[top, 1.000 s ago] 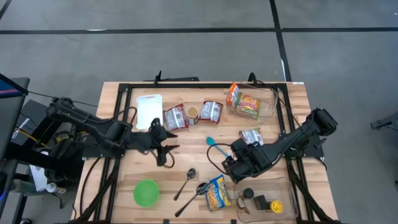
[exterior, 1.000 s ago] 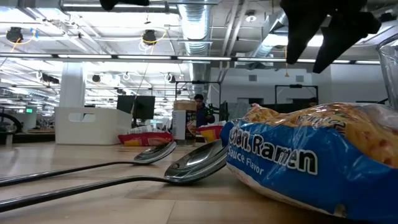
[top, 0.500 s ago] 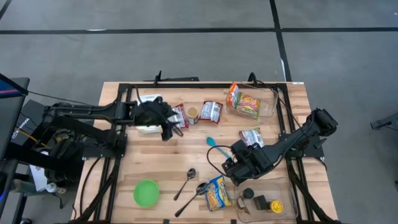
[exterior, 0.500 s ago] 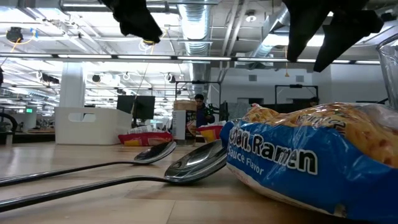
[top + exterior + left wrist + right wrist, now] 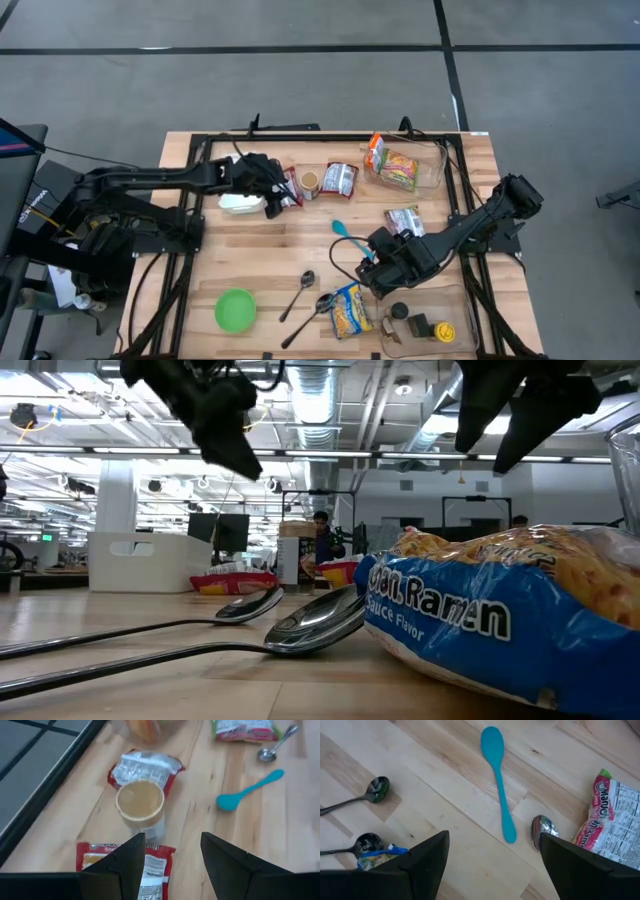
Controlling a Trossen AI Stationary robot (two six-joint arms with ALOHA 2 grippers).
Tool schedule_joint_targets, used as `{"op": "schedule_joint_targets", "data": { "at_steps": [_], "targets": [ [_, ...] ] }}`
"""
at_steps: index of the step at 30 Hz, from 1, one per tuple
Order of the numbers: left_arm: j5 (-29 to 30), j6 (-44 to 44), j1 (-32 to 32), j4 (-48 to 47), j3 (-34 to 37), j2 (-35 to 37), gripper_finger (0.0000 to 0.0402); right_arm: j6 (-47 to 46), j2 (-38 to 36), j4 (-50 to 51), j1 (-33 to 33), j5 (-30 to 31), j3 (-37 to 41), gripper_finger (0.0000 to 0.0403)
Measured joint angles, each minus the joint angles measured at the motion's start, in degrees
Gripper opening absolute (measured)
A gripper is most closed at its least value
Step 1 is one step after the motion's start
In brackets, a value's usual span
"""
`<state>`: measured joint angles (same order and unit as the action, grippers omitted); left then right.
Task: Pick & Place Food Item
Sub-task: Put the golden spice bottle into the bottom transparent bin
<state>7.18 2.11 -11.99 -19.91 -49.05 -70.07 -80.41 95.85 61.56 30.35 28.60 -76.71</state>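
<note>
Grippers both spread, holding nothing — left gripper over a red packet near the tabletop's far edge.
Blue ramen packet lies near the front edge beside two metal spoons; right gripper hangs over a teal spoon mid-table — a paper cup sits between two red packets.

You see the cup between two packets; at its five o'clock lies the spatula, farther on the ramen pack, spoons at its six o'clock.
</note>
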Motion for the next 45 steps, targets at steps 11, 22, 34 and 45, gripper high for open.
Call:
{"op": "schedule_joint_targets", "data": {
  "at_steps": [11, 22, 34, 45],
  "targets": [
    [0.52, 0.02, 0.00, 14.99, 8.87, -0.95, 0.0186, 1.37, 0.00, -0.58, 0.00, 0.00, 0.01, 0.0301],
    [-0.13, 0.64, -1.29, 17.84, 14.16, -1.67, 0.0200, 1.37, 0.00, -2.49, -0.10, 0.07, 0.01, 0.0301],
    [0.08, 3.47, -3.84, 26.90, 14.20, -11.21, 0.0358, 1.35, 0.00, -5.12, -0.11, 0.20, 0.05, 0.0301],
    [-1.20, -4.76, -3.85, 38.38, 14.17, -18.37, 0.0395, 1.39, 0.00, -6.20, -0.11, 0.02, 0.05, 0.0301]
  ]
}}
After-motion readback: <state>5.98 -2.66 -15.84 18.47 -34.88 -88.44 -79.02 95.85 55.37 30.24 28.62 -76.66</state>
